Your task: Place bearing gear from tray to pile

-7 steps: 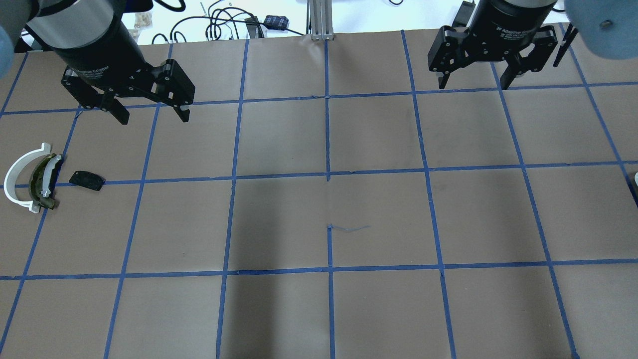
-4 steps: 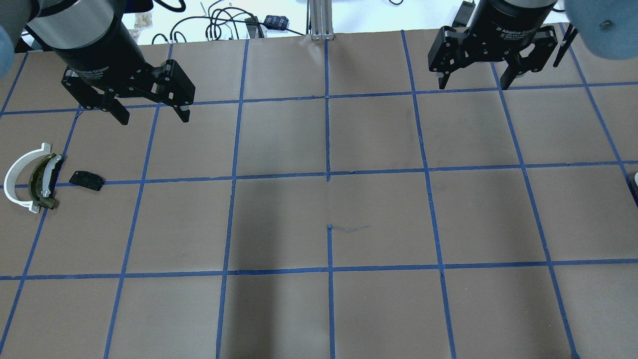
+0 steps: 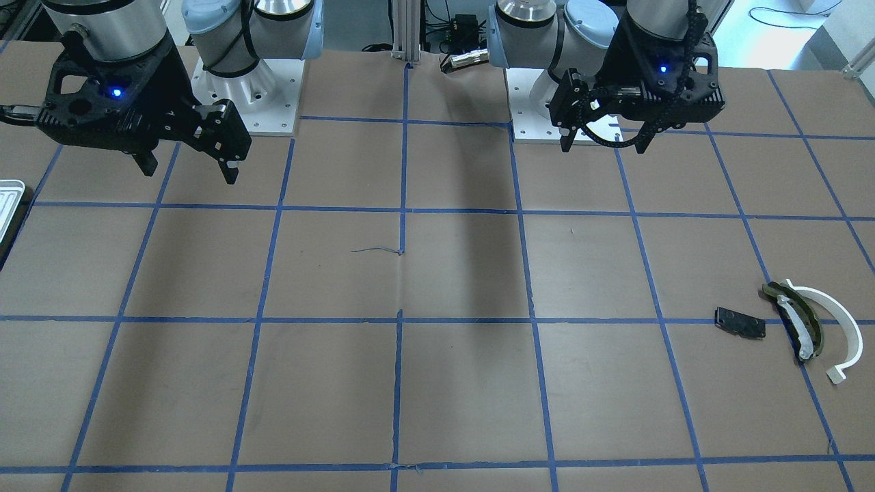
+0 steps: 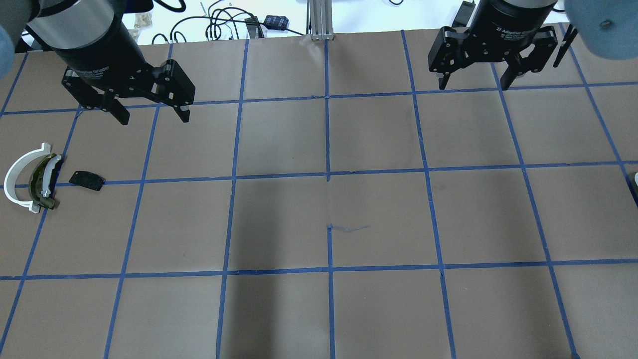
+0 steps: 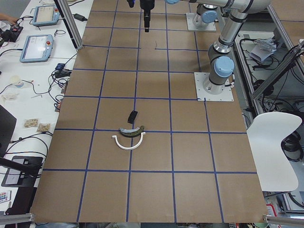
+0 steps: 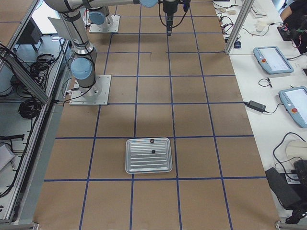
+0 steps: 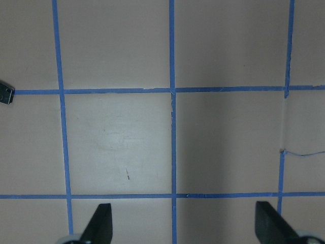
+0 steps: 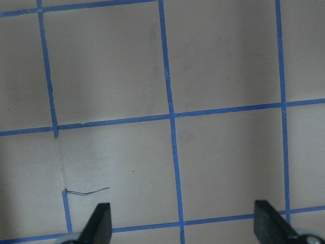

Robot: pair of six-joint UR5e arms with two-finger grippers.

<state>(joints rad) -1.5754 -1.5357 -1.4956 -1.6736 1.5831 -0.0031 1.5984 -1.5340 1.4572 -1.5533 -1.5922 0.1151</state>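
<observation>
– Both claws hang spread wide and empty, the left gripper (image 4: pixel 154 118) and the right gripper (image 4: pixel 472 85), neither one near the tray (image 6: pixel 139 164)
– The gear's one of two dark specks (image 6: pixel 153 151) in it, too small to tell which, or how its long axis lies
– So a wrong pick, I'd guess, or a drop while crossing to the pile (image 4: pixel 35 182)

Was robotics lab; worktable (image 4: pixel 379 214) covered in brown paper, gridded with blue tape (image 4: pixel 279 175); two industrial arms (image 5: pixel 228 33) bolted on metal base plates (image 5: pixel 202 95); teach pendants (image 5: pixel 35 48) and tangled cables (image 4: pixel 219 20) lay on white side bench (image 5: pixel 28 99); aluminium extrusion post (image 4: pixel 319 20) stood at table edge; white chair (image 5: pixel 275 152) sat alongside.
</observation>
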